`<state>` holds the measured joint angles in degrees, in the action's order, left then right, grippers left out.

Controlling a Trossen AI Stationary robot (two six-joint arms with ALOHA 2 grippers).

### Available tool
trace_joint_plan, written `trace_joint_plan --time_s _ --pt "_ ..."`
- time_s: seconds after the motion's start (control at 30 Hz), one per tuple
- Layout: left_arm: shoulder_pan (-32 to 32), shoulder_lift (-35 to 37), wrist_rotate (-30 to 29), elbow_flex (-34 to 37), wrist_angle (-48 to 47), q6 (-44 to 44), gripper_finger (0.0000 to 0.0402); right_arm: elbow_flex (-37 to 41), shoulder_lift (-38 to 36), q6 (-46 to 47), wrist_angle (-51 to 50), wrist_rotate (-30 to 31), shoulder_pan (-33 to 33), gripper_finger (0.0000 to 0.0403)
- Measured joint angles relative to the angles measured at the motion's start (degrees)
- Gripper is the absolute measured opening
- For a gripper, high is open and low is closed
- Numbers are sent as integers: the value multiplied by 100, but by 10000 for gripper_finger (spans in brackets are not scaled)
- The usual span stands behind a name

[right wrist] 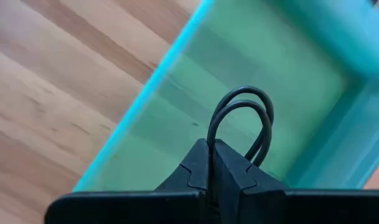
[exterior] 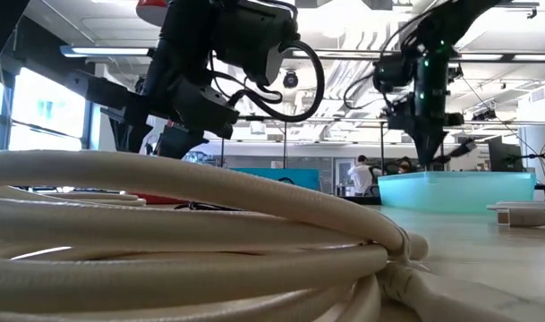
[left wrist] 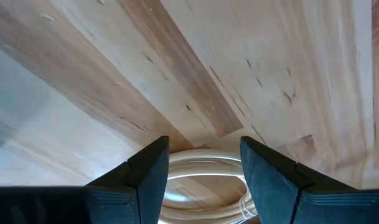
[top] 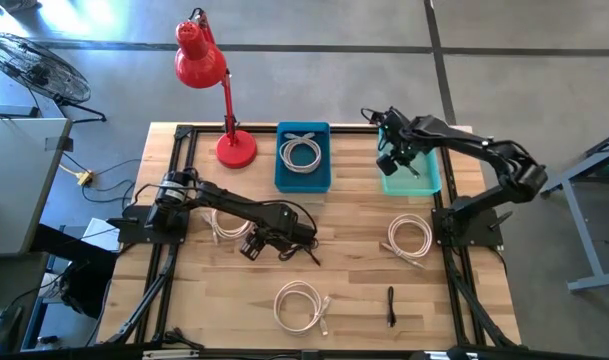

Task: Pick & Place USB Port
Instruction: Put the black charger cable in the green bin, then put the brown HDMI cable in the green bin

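Note:
My right gripper [top: 396, 160] [right wrist: 211, 146] is above the teal bin [top: 424, 178] [right wrist: 264, 74] at the table's far right, shut on a black cable [right wrist: 242, 109]. In the low view it [exterior: 429, 148] points down over that bin [exterior: 455, 192]. My left gripper [top: 252, 247] [left wrist: 205, 146] is open at the table's middle left, with a coiled white cable [top: 222, 225] [left wrist: 201, 177] showing under and between its fingers. I cannot tell whether they touch it. A blue bin [top: 304, 155] holds another white coil. My right gripper pinches the black cable between its two shut fingers, coming from above and pointing down. A doubled loop of the cable [right wrist: 251, 99] sticks out past the fingertips. The cable is lifted clear and hangs over the inside of the teal bin.
More white coils lie at the table's right [top: 409, 238] and near middle [top: 299, 305], the latter filling the low view's foreground [exterior: 191, 233]. A second black cable [top: 391, 305] lies near the front edge. A red desk lamp [top: 224, 90] stands at the far left.

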<state>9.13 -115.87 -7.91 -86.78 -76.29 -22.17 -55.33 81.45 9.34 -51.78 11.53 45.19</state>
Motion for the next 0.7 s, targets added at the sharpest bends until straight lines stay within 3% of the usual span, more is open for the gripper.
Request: trace_joint_plan --time_s 0.23,0.7 --pt "-9 0 -7 0 41 2 192 415 -2 -221 742 19 197 35" --pt "-9 3 -194 -2 76 -7 192 461 -7 -533 1102 -54 203 135"
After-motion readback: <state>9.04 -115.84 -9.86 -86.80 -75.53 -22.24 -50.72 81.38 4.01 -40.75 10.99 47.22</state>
